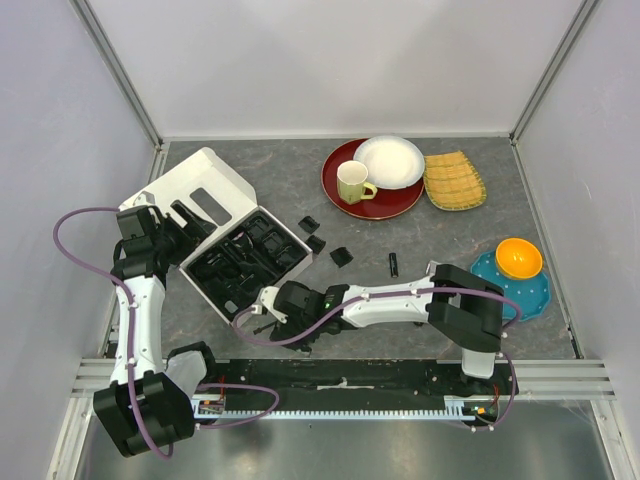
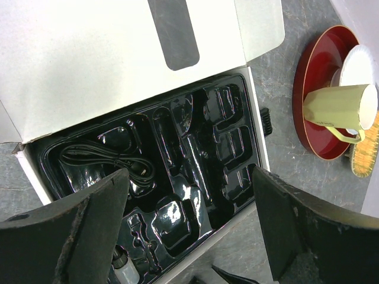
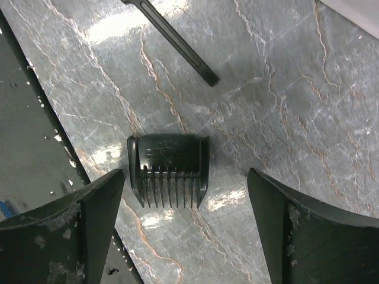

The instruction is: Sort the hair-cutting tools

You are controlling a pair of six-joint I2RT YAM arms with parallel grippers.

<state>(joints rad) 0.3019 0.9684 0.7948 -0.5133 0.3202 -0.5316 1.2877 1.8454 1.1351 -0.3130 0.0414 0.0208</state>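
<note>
My right gripper (image 3: 186, 228) hangs open just above the table, and a black comb guard (image 3: 170, 168) lies flat between and slightly ahead of its fingers, untouched. A thin black comb (image 3: 177, 41) lies further ahead. In the top view the right gripper (image 1: 268, 312) is beside the near corner of the white box. My left gripper (image 2: 189, 219) is open and empty over the box's black tray (image 2: 228, 148), where a coiled black cord (image 2: 106, 160) rests. More comb guards (image 1: 317, 243) and a short black cylinder (image 1: 394, 264) lie on the table to the right of the box.
The white box (image 1: 205, 185) stands open at the left with its lid raised. A yellow mug (image 1: 352, 182) and white bowl (image 1: 390, 160) sit on a red plate (image 1: 340, 200) at the back. Beside them is a bamboo tray (image 1: 453, 180); an orange bowl (image 1: 519, 257) sits on a teal plate (image 1: 535, 295).
</note>
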